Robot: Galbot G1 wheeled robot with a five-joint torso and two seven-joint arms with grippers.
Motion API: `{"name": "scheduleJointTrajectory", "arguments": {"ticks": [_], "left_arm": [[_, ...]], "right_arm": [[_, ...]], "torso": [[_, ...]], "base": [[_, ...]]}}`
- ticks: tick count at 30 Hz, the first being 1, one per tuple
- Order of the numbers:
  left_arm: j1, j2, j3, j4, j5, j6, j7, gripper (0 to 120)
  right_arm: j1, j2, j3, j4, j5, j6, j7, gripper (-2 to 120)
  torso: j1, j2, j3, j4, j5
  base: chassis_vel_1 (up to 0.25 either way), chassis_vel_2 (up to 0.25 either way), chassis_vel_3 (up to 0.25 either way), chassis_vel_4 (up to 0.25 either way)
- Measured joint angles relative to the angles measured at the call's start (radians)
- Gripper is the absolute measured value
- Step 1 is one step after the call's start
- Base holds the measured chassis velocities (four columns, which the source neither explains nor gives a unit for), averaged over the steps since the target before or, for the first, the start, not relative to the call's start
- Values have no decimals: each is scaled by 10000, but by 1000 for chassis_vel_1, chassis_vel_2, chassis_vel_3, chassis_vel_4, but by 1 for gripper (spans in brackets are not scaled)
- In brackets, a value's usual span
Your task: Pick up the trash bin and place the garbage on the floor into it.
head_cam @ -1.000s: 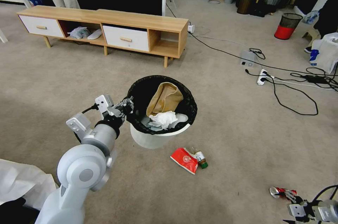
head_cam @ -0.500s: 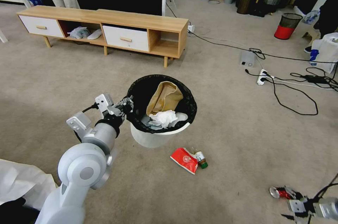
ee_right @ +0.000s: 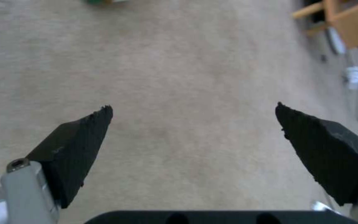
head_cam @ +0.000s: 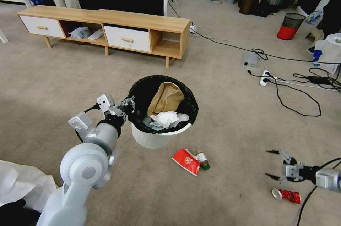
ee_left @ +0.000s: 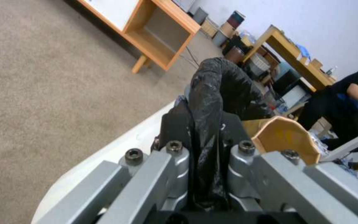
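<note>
Beige carpet [head_cam: 231, 119] covers the room in the head view, with a long wooden TV cabinet [head_cam: 106, 27] at about eleven o'clock and black cables [head_cam: 295, 87] trailing at two o'clock. Near the middle, the trash bin [head_cam: 156, 140], white with a black bag folded over its rim, is held by the left gripper [head_cam: 128, 107], which clamps the rim at the bin's nine o'clock side. Inside lie a brown paper bag [head_cam: 166, 98] and a white tissue [head_cam: 164, 119]. On the carpet just at the bin's five o'clock lie a red packet [head_cam: 185, 161] and a small brown bottle [head_cam: 203, 160], touching each other. At about four o'clock in the picture, the right gripper [head_cam: 273, 164] hangs with its jaws spread wide and nothing between them; the crushed red can [head_cam: 287, 195] lies on the carpet just below it, apart from the fingertips.

From the left wrist view, the left gripper [ee_left: 206, 149] has its jaws closed tight on the black bag and rim of the trash bin [ee_left: 104, 155], the brown paper bag [ee_left: 284, 140] rising just behind.

From the right wrist view, the right gripper [ee_right: 193, 109] shows two black fingertips [ee_right: 79, 137] set far apart over bare carpet [ee_right: 187, 77].
</note>
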Motion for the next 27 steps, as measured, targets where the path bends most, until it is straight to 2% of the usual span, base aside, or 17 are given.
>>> {"name": "scheduleJointTrajectory", "arguments": {"ticks": [6,7,9,10,11,12,13,15,16,18,20,27], "left_arm": [[-69,-44,12,102,0,0,1,7],[-77,-44,23,133,-2,0,1,7],[-77,-22,13,164,-7,-2,8,7],[-77,-22,13,164,-7,-2,8,7],[-58,-11,-13,193,-7,-7,29,7],[-50,-11,-17,219,-7,-12,45,7],[-50,-11,-17,219,-7,-12,45,7],[-59,-18,-14,235,-7,-16,52,7],[-59,-18,-14,235,-7,-16,52,7],[-63,-19,-14,237,-7,-22,57,7],[-58,-7,-14,238,-6,-23,61,7],[-26,72,-57,168,-12,-29,69,7]], "right_arm": [[106,-49,157,-181,477,-236,696,100],[-87,-107,157,-241,748,-664,1185,100],[-616,-268,75,-231,1049,-1856,2985,100],[-616,-268,75,-231,1049,-1856,2985,100],[-1027,-371,-104,-267,2034,-2802,4155,100],[-1440,-489,-189,-133,2679,-3788,4850,100],[-1440,-489,-189,-133,2679,-3788,4850,100],[-1894,-631,-228,14,3144,-4721,5384,100],[-1894,-631,-228,14,3144,-4721,5384,100],[-2261,-706,-294,104,3595,-5533,5877,100],[-2356,-706,-316,79,3603,-5869,6068,100],[-2543,-637,-363,-337,3191,-6162,5523,100]], "torso": [[0,0,0,0,2],[0,0,0,1,3],[0,0,0,-1,1],[0,0,0,-1,1],[0,0,-1,-3,4],[0,0,-1,-1,5],[0,0,-1,-1,5],[0,0,-2,-1,0],[0,0,-2,-1,0],[0,0,-1,-2,2],[0,0,-2,-3,2],[0,0,-1,-1,2]], "base": [[0,0,0,0],[0,0,0,0],[0,0,0,0],[0,0,0,0],[0,0,0,0],[0,0,0,0],[0,0,0,0],[0,0,0,0],[0,0,0,0],[0,0,0,0],[0,0,0,0],[0,0,0,0]]}}
